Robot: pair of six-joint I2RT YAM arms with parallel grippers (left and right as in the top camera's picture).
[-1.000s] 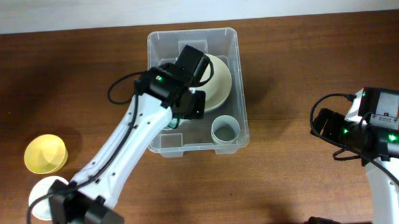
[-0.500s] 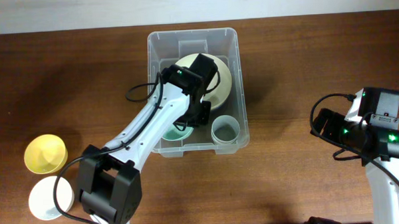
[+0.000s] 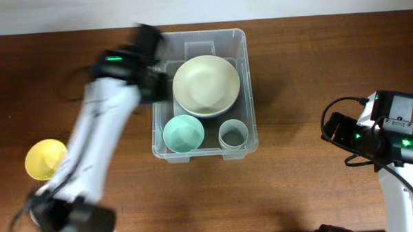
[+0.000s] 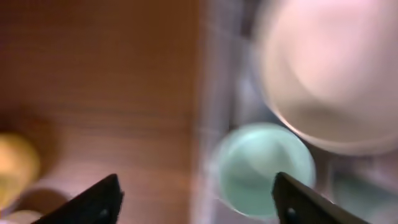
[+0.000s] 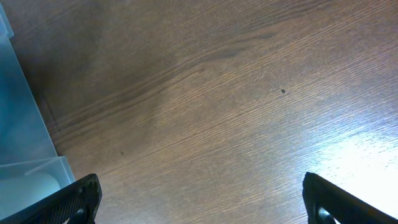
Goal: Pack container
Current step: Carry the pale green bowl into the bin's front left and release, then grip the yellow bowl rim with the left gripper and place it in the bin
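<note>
Overhead looks straight down; both wrist views face down close, sharing the container (image 3: pixel 198 42).

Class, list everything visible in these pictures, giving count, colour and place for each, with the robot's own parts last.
container: one, clear, table centre
large bowl: one, cream, in the container, top of the overhead view
small bowl: one, teal, container's lower left
cup: one, pale, container's lower right
yellow bowl: one, on the table, left of the container
table: one, brown wood
left arm: one, white, blurred, left of the container
right arm: one, right edge
left fingers: two, black, apart, empty
right fingers: two, black, apart, empty
</note>
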